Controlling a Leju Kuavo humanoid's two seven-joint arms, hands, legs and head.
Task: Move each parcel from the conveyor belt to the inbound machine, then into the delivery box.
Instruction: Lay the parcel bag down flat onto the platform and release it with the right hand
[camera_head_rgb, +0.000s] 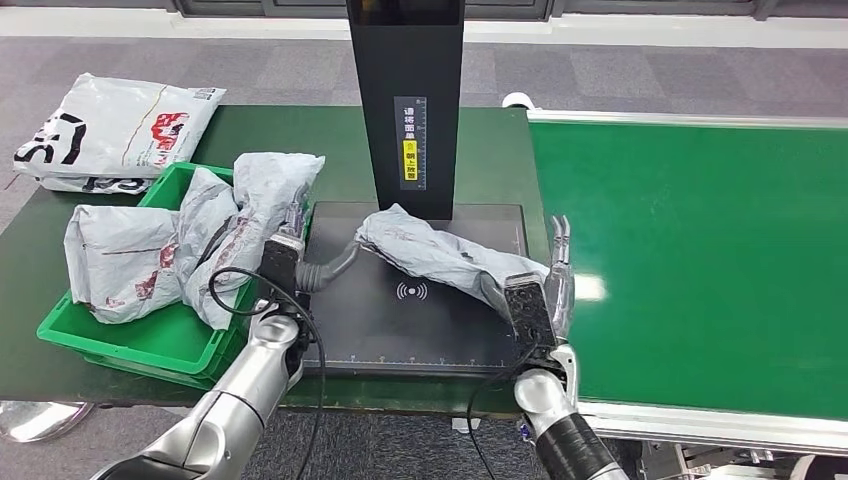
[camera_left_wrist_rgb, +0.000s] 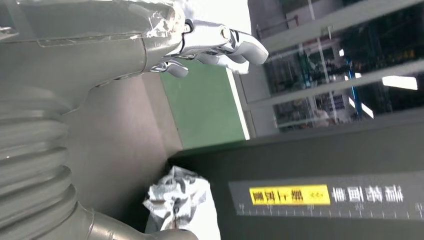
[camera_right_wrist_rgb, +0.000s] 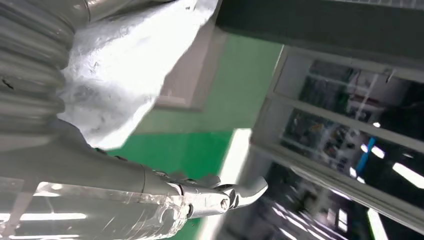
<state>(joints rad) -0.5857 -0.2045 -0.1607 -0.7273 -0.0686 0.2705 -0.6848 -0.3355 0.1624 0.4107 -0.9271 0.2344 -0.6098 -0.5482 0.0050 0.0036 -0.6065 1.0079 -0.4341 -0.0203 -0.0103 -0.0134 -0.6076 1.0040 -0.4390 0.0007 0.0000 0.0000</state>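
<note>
Parcel: grey poly mailer (camera_head_rgb: 432, 253) on scanner plate (camera_head_rgb: 420, 335), soft, slippery; grasp bunched end.
Right hand (camera_head_rgb: 548, 285): fingers spread, touching it.
Left hand (camera_head_rgb: 295, 262): empty, open.

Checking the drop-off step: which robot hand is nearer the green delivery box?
Left. The left robot hand sits at the green delivery box's right edge; the right robot hand is across the scanner, beside the conveyor.

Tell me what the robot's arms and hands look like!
Both arms are shiny silver tubes. The left arm has thin black cables looping beside it, and the right arm wears a black band near the wrist. Each robot hand, left and right, has a dark boxy back, a grey ribbed cover and silvery-grey fingers.
</note>
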